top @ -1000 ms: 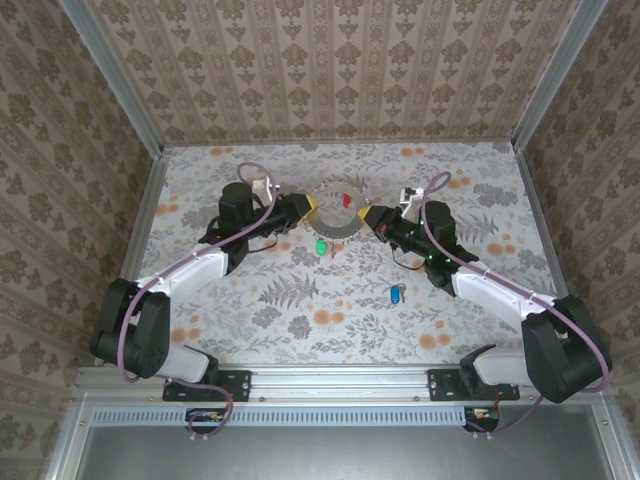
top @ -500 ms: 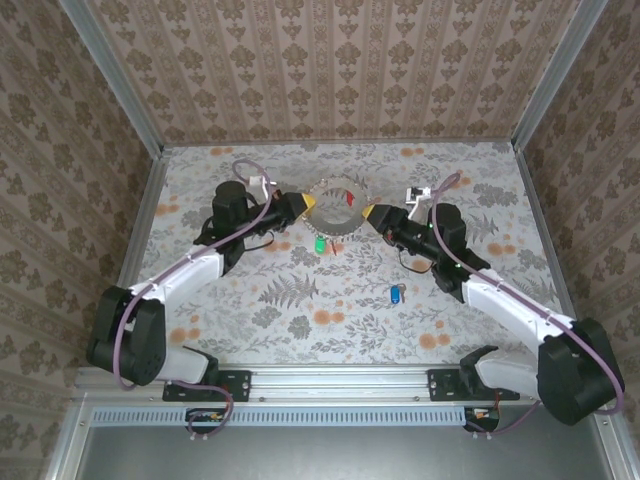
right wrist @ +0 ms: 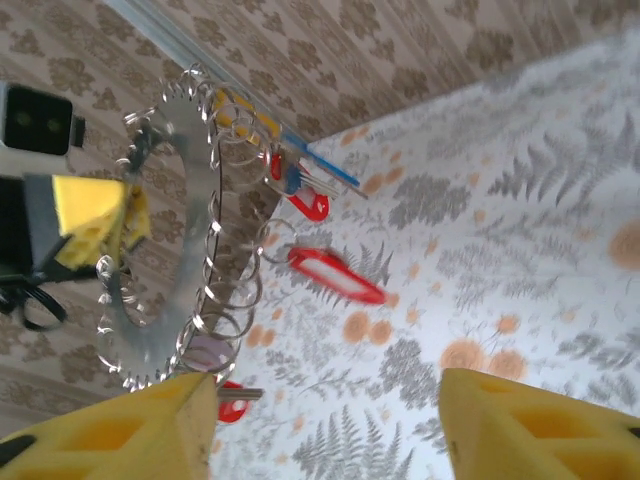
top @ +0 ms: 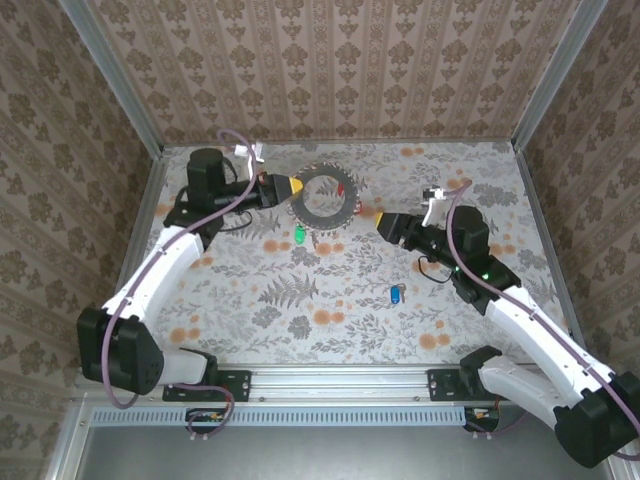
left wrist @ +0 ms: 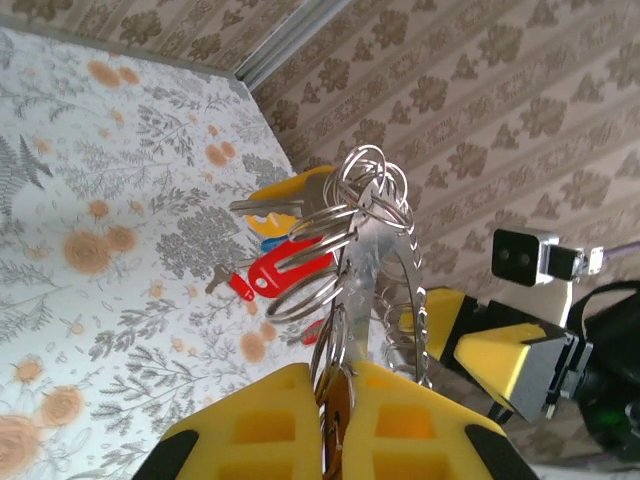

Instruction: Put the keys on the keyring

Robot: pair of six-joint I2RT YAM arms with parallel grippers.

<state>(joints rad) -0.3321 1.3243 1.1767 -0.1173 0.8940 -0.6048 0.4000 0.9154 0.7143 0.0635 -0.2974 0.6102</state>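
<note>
Noted keyring (top: 327,194) pinched flat in left gripper (top: 296,188) at far centre, right gripper (top: 380,222) spread wide just right of it, not touching, blue key (top: 397,295) lying on table (top: 250,300) nearer, right of centre, tags too small to read.

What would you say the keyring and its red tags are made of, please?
The keyring looks like metal: a silvery-grey toothed ring with thin wire loops that glint in the light. The red tags are probably plastic: smooth, slightly glossy and evenly coloured, with a paler strip along the middle that may be a label insert.

Bright, even light (soft shadows), wrist views slightly blurred.
</note>
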